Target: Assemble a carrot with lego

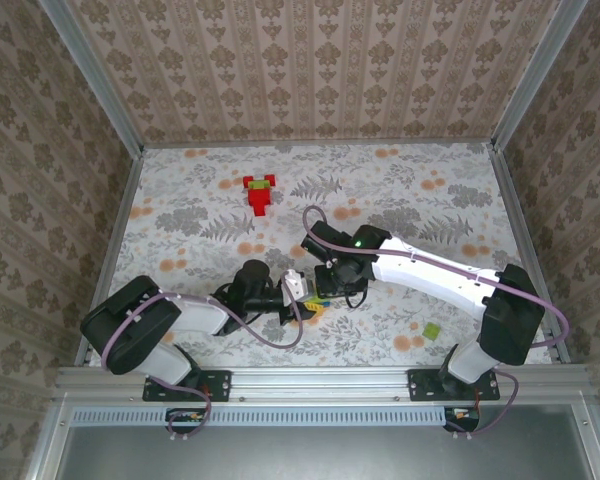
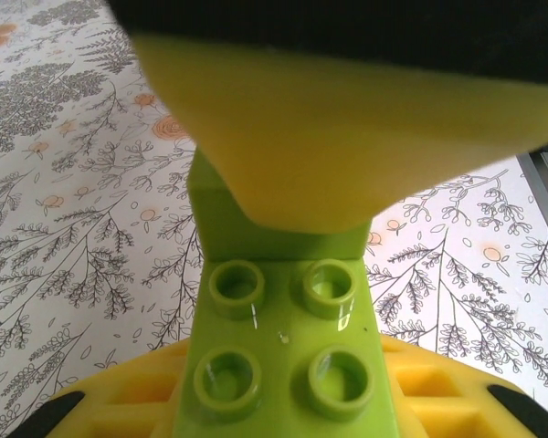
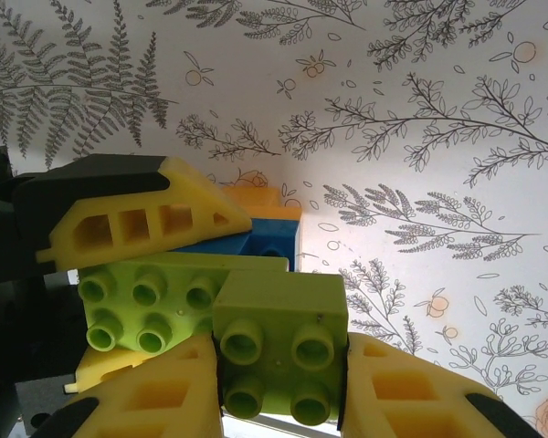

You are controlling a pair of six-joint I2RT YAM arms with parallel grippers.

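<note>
L gripper clenched on a green oblong brick, studs twd its cam, yellow pads above & below. R gripper clamped on a green square brick w/ 4 studs, right on top of the oblong one's far end. Blue brick & orange brick just behind them. This cluster is mid-table, nearer the front edge. Red lego stack twd back edge, left of centre. Loose green piece near front-right corner.
</note>
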